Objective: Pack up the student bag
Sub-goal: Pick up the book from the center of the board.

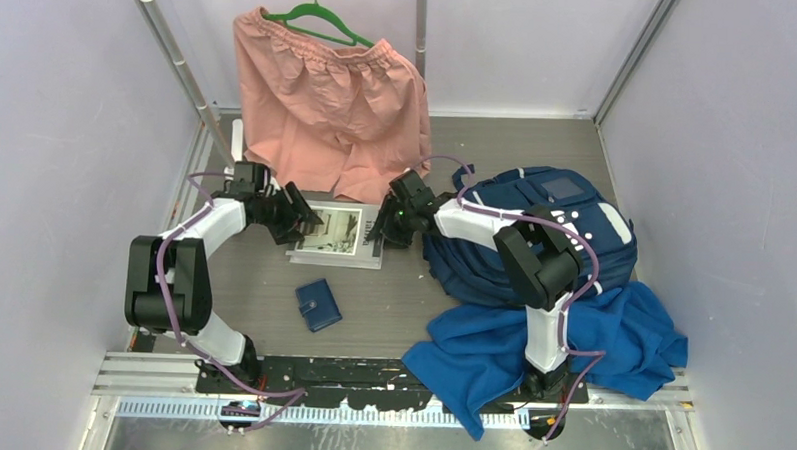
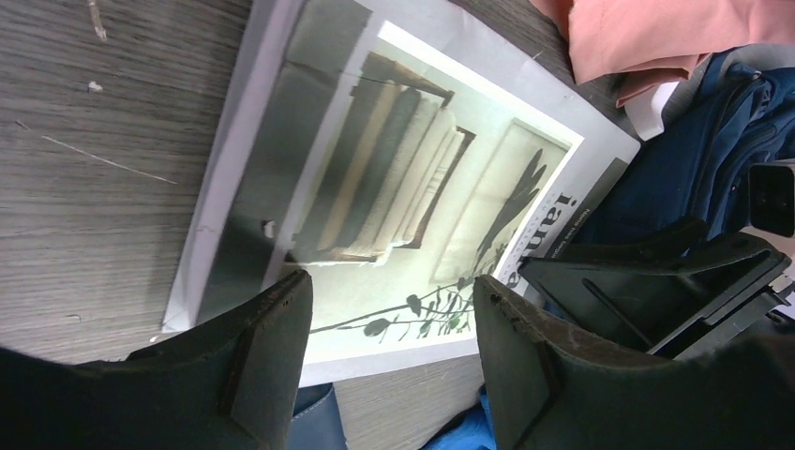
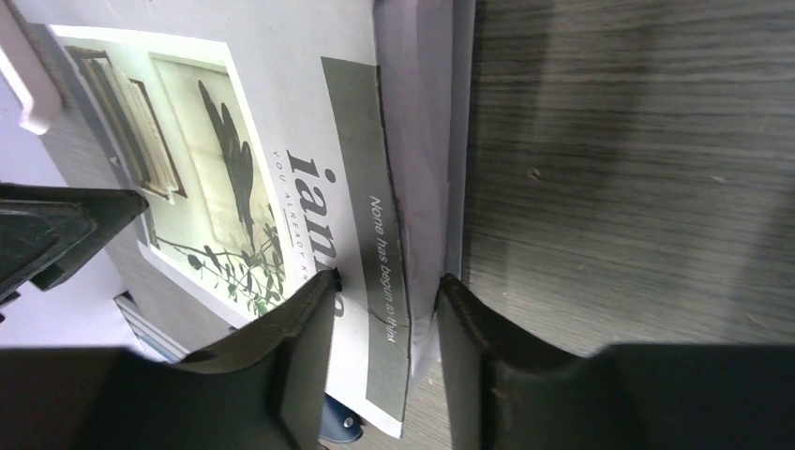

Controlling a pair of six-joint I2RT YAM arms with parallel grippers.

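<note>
Navy student bag [image 1: 521, 189] beside right fingers [image 3: 291, 356]

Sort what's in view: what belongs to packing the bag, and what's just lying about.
Job in hand:
- bag
- magazine, with the left gripper and right gripper at its edges
- wallet, probably meant for packing

Probably just lying about:
- blue cloth beside the bag
- pink shorts on a green hanger

Top camera: high, overlooking whole bench [image 1: 371, 314]; wrist cameras: close, downward, opposite sides; all share magazine [image 1: 336, 233].
</note>
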